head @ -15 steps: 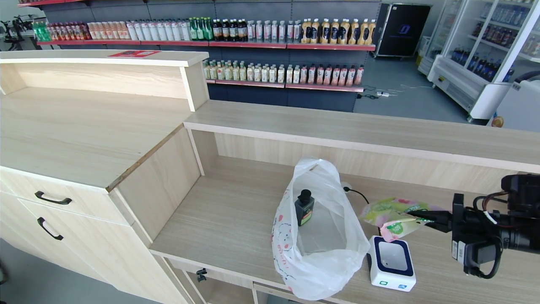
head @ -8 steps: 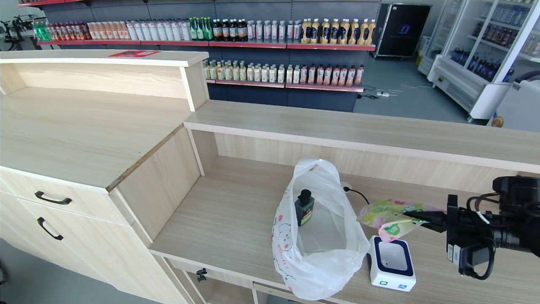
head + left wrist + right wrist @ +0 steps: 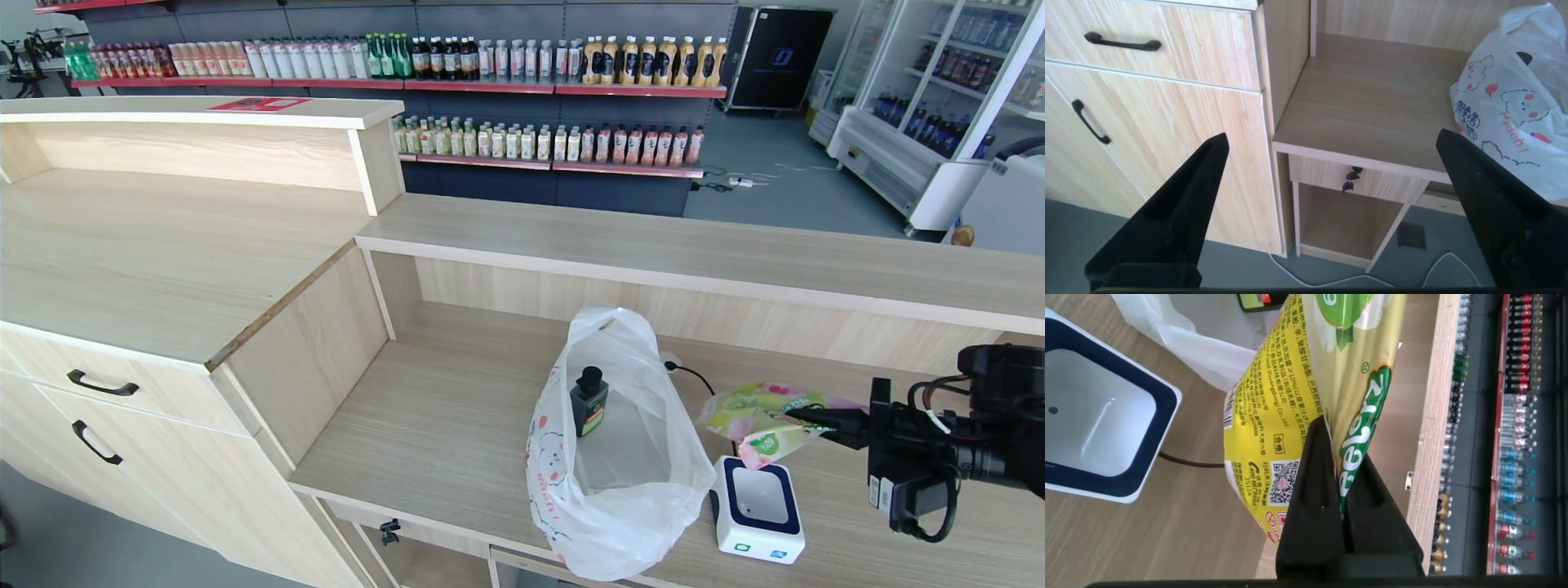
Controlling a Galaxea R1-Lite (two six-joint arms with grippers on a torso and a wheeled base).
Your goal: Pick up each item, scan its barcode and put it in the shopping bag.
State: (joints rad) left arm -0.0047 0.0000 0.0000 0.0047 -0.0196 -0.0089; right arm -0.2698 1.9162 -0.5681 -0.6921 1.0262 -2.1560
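Shop counter (image 3: 457, 425), right tool (image 3: 804, 418) clamping snack packet (image 3: 747, 412) near scanner (image 3: 755, 506), left tool (image 3: 1333, 137) open

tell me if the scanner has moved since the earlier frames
No. The scanner sits in the same place on the counter, beside the shopping bag.

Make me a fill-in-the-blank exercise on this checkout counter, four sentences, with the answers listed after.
1. The right gripper is shut on the snack pouch, while the left gripper is ____.
2. The dark bottle stands ____ the shopping bag.
3. The white scanner on the counter has a dark ____ rim.
4. The number of items visible in the shopping bag is ____.

Missing words: open; inside; blue; one.
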